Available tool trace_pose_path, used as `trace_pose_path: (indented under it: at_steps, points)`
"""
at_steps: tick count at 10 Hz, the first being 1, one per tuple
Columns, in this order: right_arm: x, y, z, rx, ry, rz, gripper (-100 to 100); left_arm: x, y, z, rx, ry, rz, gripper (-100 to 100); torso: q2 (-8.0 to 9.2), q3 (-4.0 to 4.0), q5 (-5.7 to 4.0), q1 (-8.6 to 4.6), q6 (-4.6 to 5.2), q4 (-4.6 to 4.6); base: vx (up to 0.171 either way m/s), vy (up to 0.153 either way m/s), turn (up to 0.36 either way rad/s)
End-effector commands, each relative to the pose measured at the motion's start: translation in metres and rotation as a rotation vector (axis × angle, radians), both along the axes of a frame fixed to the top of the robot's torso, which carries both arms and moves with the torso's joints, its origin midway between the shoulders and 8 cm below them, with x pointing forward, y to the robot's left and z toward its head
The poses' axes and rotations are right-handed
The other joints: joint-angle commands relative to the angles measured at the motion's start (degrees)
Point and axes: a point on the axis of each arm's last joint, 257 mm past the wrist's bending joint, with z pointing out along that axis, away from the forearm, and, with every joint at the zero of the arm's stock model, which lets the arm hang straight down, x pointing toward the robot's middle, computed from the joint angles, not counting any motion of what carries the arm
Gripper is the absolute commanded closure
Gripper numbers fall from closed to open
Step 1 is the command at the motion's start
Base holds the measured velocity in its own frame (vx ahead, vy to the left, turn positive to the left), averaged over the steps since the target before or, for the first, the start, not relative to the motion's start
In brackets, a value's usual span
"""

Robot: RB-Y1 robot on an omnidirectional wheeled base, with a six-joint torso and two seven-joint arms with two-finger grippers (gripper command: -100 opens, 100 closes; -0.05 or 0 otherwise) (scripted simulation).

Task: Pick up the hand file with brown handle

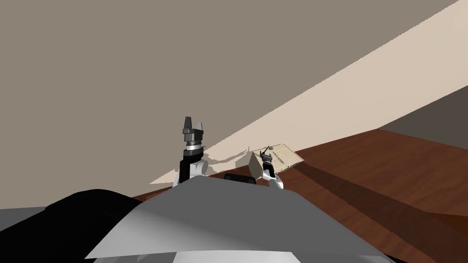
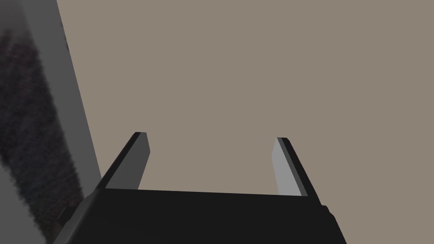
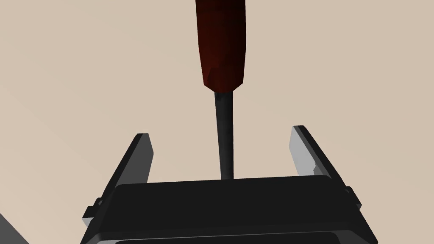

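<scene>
right wrist view: my right gripper [image 3: 220,132] gapes wide over the thin shank of the hand file [image 3: 223,110]. looks light, stiff, slick; i'd rather pinch the fat brown handle [image 3: 221,42].

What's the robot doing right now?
The robot is going for a hand file with a dark red-brown handle, which lies on a pale beige surface. Its right gripper is open, with one finger on each side of the file's thin dark shaft. Neither finger touches it, so the file is not picked up yet. The left gripper is raised, open and empty.
</scene>
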Motion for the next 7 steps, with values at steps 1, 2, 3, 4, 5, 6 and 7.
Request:
trace_pose_path:
  at_steps: [1, 2, 3, 4, 5, 6, 7]
  points:
    - [-0.013, -0.018, -0.003, 0.005, 0.001, -0.046, -100, 0.000, 0.000, 0.000, 0.000, 0.000, 0.000, 0, 0.00, 0.00, 0.00, 0.00, 0.00, 0.00, 0.005, -0.002, 0.262]
    - [-0.026, -0.035, -0.005, 0.010, 0.002, -0.090, -100, 0.000, 0.000, 0.000, 0.000, 0.000, 0.000, 0, 0.01, 0.01, 0.01, 0.03, -0.04, 0.01, 0.011, -0.012, 0.391]
    - [-0.040, -0.053, -0.006, 0.013, 0.002, -0.135, -100, 0.000, 0.000, 0.000, 0.000, 0.000, 0.000, 0, 0.02, 0.01, 0.01, 0.00, -0.03, 0.01, 0.010, -0.017, 0.431]
    - [-0.041, -0.053, -0.007, 0.013, 0.003, -0.136, -100, 0.000, 0.000, 0.000, 0.000, 0.000, 0.000, 0, 0.03, 0.02, 0.00, -0.01, -0.03, 0.01, 0.007, -0.016, 0.218]
    - [-0.041, -0.053, -0.007, 0.013, 0.003, -0.136, -100, 0.000, 0.000, 0.000, 0.000, 0.000, 0.000, 0, 0.02, 0.01, 0.00, -0.03, 0.00, 0.01, 0.003, -0.007, 0.023]
    - [-0.056, -0.070, -0.008, 0.014, 0.004, -0.180, -100, 0.000, 0.000, 0.000, 0.000, 0.000, 0.000, 0, 0.01, 0.01, 0.00, -0.01, 0.01, 0.00, 0.004, 0.002, 0.288]
    - [-0.072, -0.087, -0.008, 0.015, 0.004, -0.224, -100, 0.000, 0.000, 0.000, 0.000, 0.000, 0.000, 0, 0.01, 0.01, 0.01, 0.03, -0.03, 0.01, 0.006, -0.009, 0.416]
